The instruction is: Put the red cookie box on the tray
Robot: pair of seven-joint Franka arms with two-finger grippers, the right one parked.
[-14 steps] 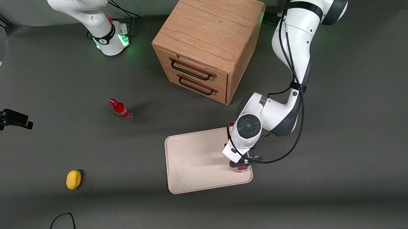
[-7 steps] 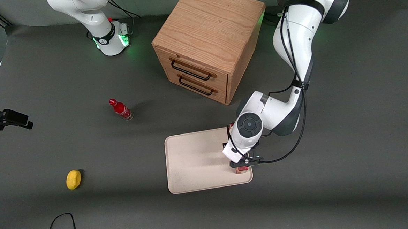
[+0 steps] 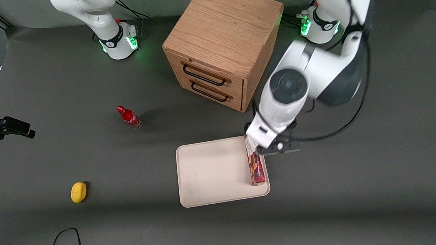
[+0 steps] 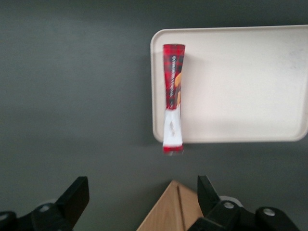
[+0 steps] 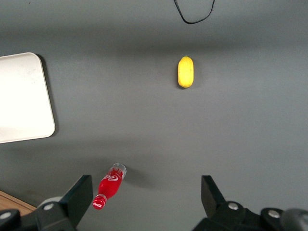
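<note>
The red cookie box [image 3: 255, 167] [image 4: 173, 82] lies flat on the cream tray [image 3: 213, 171] [image 4: 240, 82], along the rim toward the working arm's end. Its white end reaches slightly over the rim nearest the wooden cabinet. My left gripper [image 3: 277, 145] [image 4: 143, 192] hangs high above that white end, apart from the box. It is open, and only table and a cabinet corner show between its fingers [image 4: 77, 195]. The tray's corner [image 5: 24, 96] also shows in the right wrist view.
A wooden two-drawer cabinet [image 3: 221, 44] stands farther from the front camera than the tray. A small red bottle [image 3: 129, 117] and a yellow fruit [image 3: 78, 191] lie toward the parked arm's end. A black cable [image 3: 65, 238] loops near the table's front edge.
The gripper has let go of the box, risen well above the tray and drifted toward the cabinet. The box, earlier hidden under the hand, now lies uncovered on the tray.
</note>
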